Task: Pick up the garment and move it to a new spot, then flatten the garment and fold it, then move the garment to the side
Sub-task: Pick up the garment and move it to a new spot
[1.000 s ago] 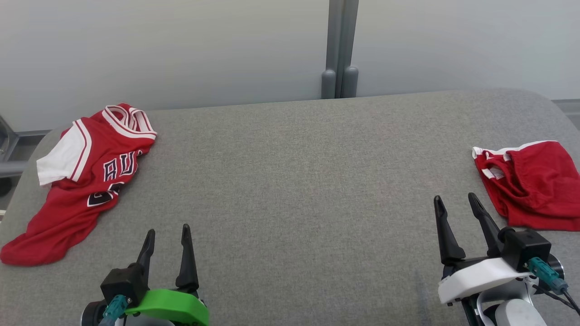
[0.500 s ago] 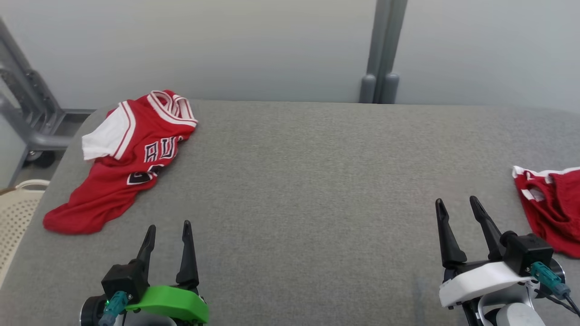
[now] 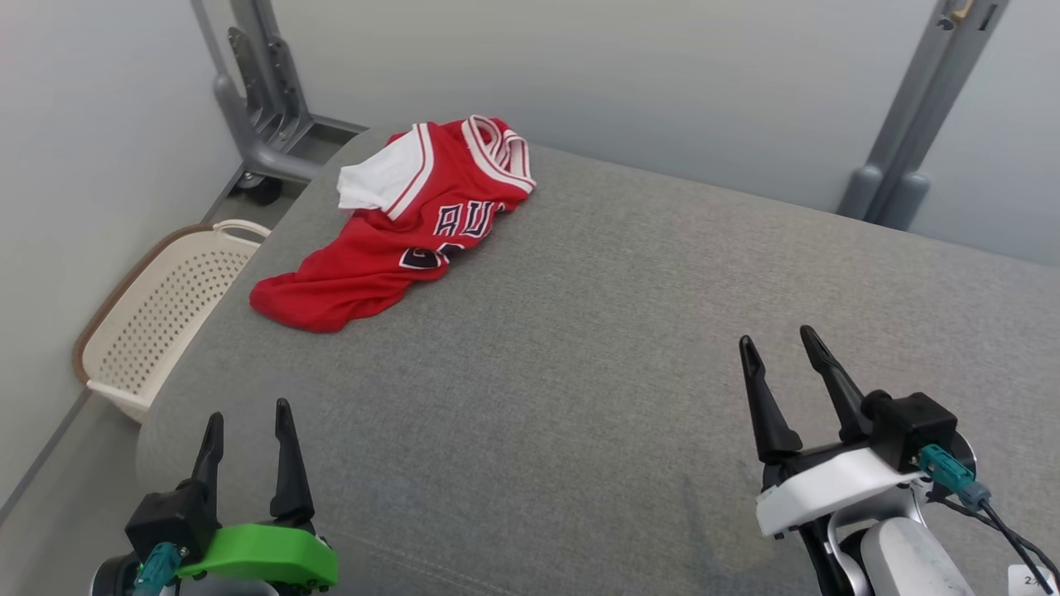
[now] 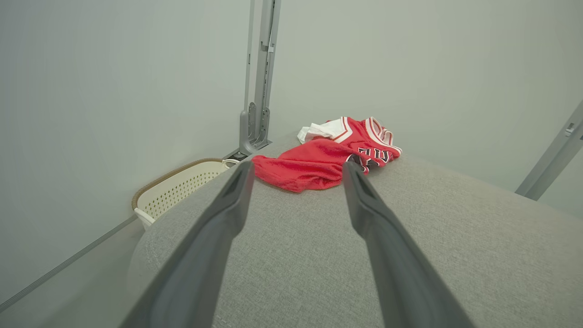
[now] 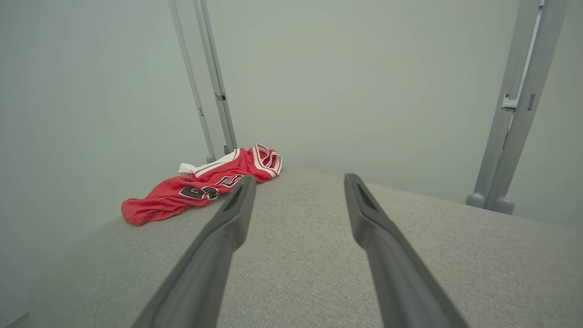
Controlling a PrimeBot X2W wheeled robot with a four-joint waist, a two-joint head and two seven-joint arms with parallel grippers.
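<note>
Leftward my view has swung; the things themselves stayed put. Left fingers (image 3: 287, 455) and right fingers (image 3: 762, 397) stand parted, empty. Well beyond the left fingers, the jersey (image 3: 397, 240) lies crumpled near the tabletop (image 3: 580, 348) edge; I judge a sloppy drag could spill it toward the basket (image 3: 157, 314). I read "AU"; the rest is folded.

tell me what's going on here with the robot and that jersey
Nothing is being handled at this moment. The left gripper and the right gripper both hover open and empty near the front of the grey table. The red jersey lies crumpled at the table's far left corner, well away from both grippers and not yet picked up. A pale basket sits on the floor beside the table's left side.
</note>
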